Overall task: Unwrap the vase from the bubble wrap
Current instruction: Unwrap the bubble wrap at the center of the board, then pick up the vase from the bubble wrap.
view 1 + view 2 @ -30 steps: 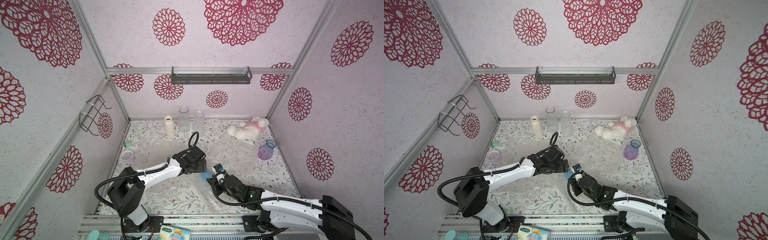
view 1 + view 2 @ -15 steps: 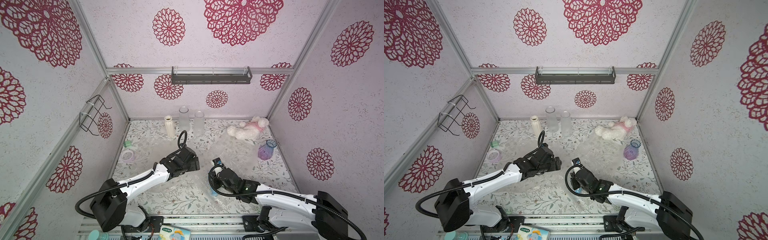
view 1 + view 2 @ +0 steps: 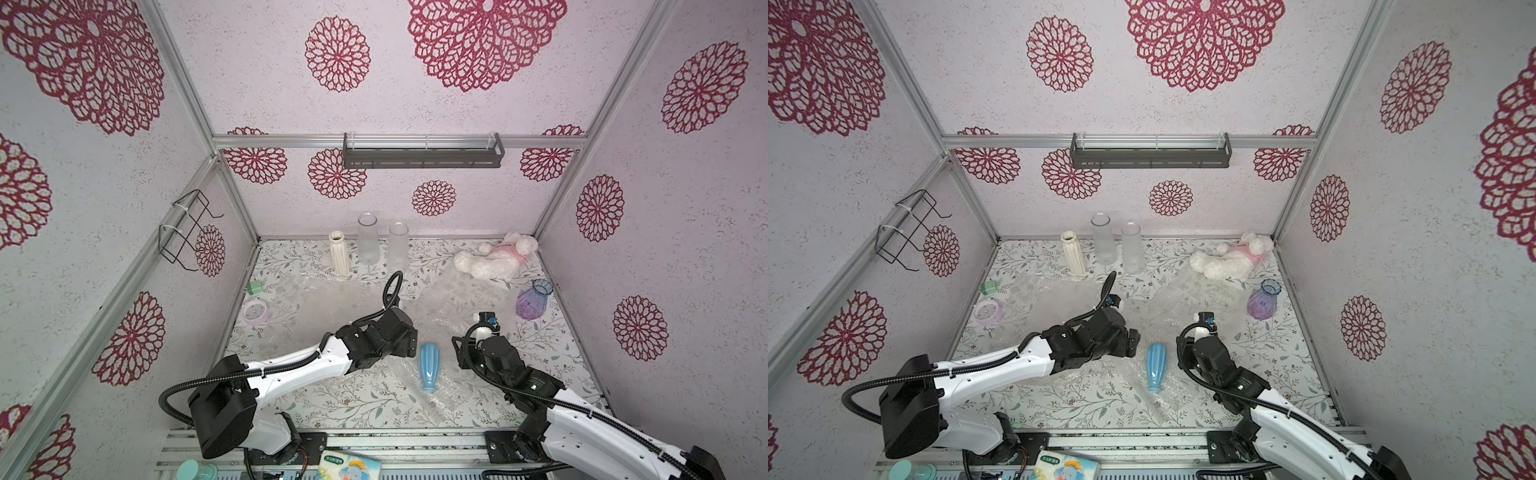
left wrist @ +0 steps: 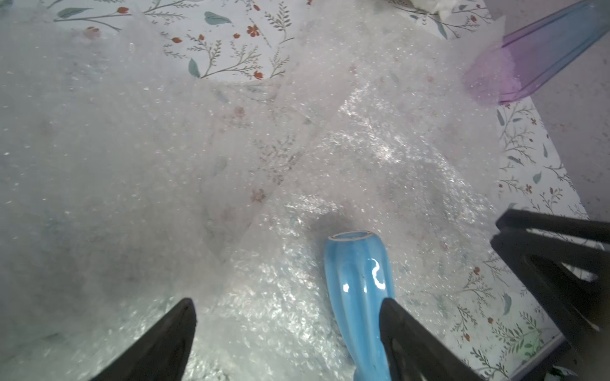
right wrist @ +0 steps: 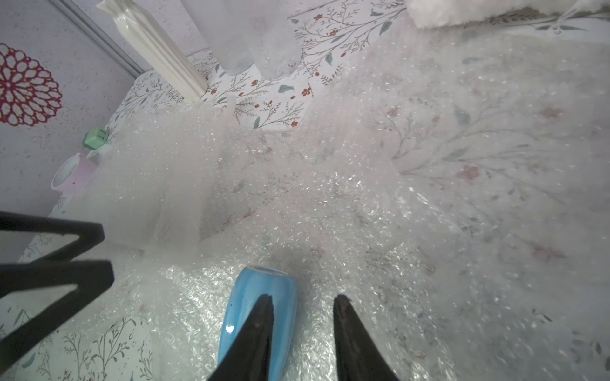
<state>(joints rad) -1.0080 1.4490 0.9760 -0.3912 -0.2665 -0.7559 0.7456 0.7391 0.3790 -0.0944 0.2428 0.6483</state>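
You've drawn the left gripper (image 4: pixel 286 301) and right gripper (image 5: pixel 303 298) apart: left spread wide, empty; right part open, pinching nothing. The vase (image 3: pixel 430 370) lies bare on the bubble wrap (image 4: pixel 363 148) near the front edge of the tabletop (image 3: pixel 353 399).

cream ribbed ceramic vase (image 3: pixel 339 257): upright | two frosted glass cylinders (image 3: pixel 368 243): just beside it | white plush toy (image 3: pixel 494 259): lying well apart from it

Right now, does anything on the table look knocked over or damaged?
The blue vase lies on its side on loose bubble wrap near the front. The plush toy lies flopped at the back right. The other vases stand upright. No breakage shows.
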